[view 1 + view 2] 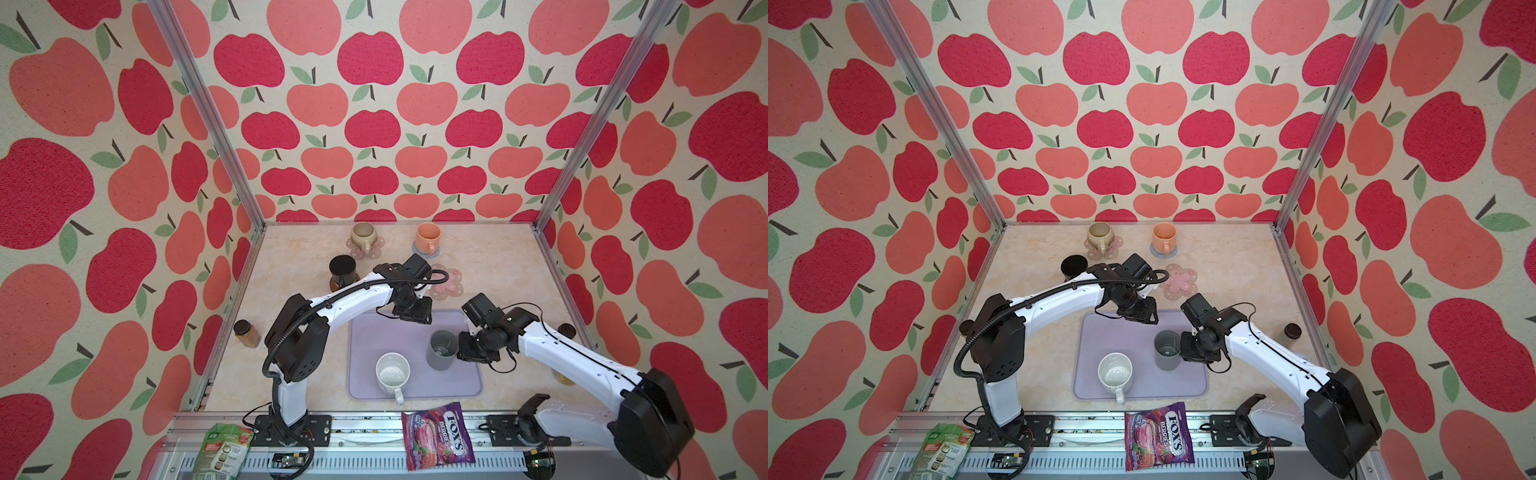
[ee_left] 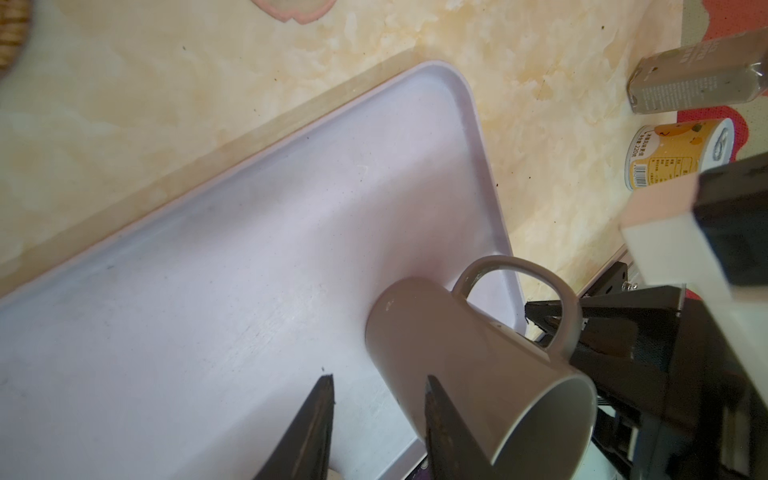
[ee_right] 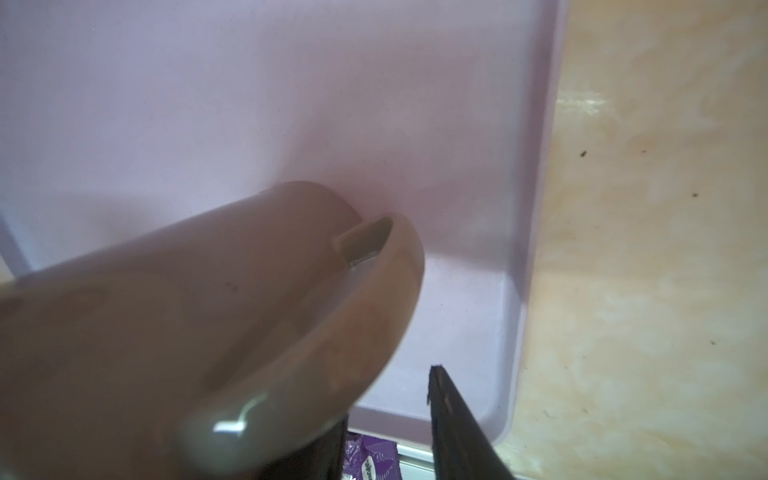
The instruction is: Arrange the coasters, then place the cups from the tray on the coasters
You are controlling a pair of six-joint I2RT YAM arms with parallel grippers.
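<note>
Right wrist view: my right gripper (image 3: 388, 395) is at the handle of the grey mug (image 3: 166, 332) on the tray (image 3: 525, 249), jaws part-open, not yet clamped. I'd close squarely, then lift straight. Left gripper (image 2: 379, 380): part-open, empty.

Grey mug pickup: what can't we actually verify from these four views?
Grip on the grey mug handle: in both top views the right arm covers the right fingers; in the right wrist view the blurred mug hides one finger.
Rattan coaster: apparently under the left arm in both top views; a sliver at the frame edge in the left wrist view.
Yellow can: label too small to read.
</note>
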